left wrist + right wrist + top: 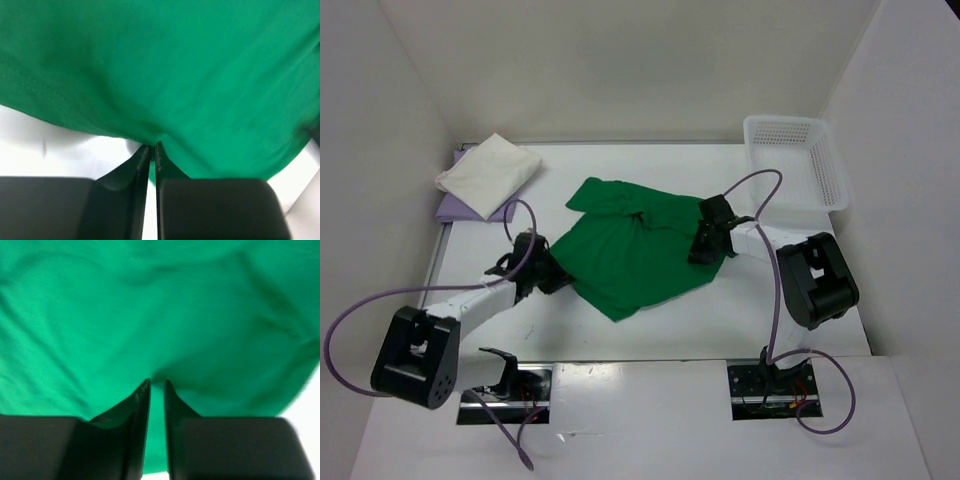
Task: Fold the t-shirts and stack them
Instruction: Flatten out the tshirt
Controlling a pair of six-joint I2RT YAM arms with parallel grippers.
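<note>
The green t-shirt [640, 245] lies rumpled and partly folded in the middle of the table. My left gripper [548, 272] is at its left edge. In the left wrist view the gripper [150, 146] is shut on the green hem [165, 80], which puckers at the tips. My right gripper [705, 245] is at the shirt's right side. In the right wrist view the gripper [157, 382] has its jaws drawn close on a fold of green cloth [150, 315]. A folded cream-white t-shirt [490, 170] lies on the lavender t-shirt [465, 210] at the back left.
A white lattice basket [798, 160] stands at the back right corner. White walls close in the table [720, 310] on the left, back and right. Purple cables loop from both arms over the near part of the table.
</note>
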